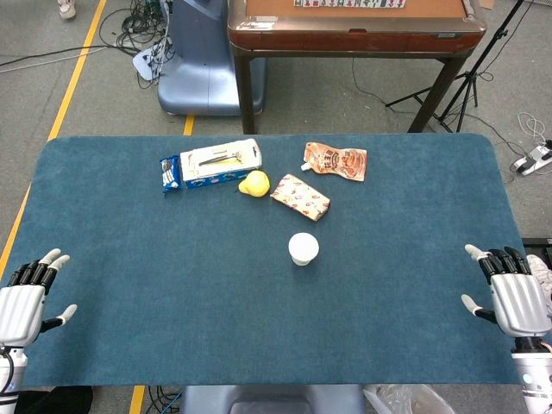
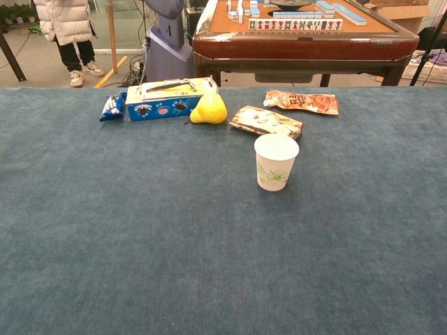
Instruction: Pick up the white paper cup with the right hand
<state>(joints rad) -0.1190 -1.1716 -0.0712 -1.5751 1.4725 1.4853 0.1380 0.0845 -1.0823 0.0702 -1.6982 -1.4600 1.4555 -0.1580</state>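
The white paper cup (image 1: 304,248) (image 2: 275,162) stands upright near the middle of the blue table (image 1: 172,293), with a faint green print on its side. My right hand (image 1: 513,291) hovers at the table's right edge, far to the right of the cup, fingers apart and holding nothing. At the left edge, my left hand (image 1: 28,290) also hovers open and empty. Neither hand shows in the chest view.
Behind the cup lie a patterned snack packet (image 1: 300,197) (image 2: 266,121), a yellow pear-shaped object (image 1: 254,183) (image 2: 209,109), a blue-and-white box (image 1: 220,161) (image 2: 166,99), a small blue packet (image 1: 170,173) and an orange pouch (image 1: 335,159) (image 2: 302,102). A mahjong table (image 1: 354,34) stands beyond.
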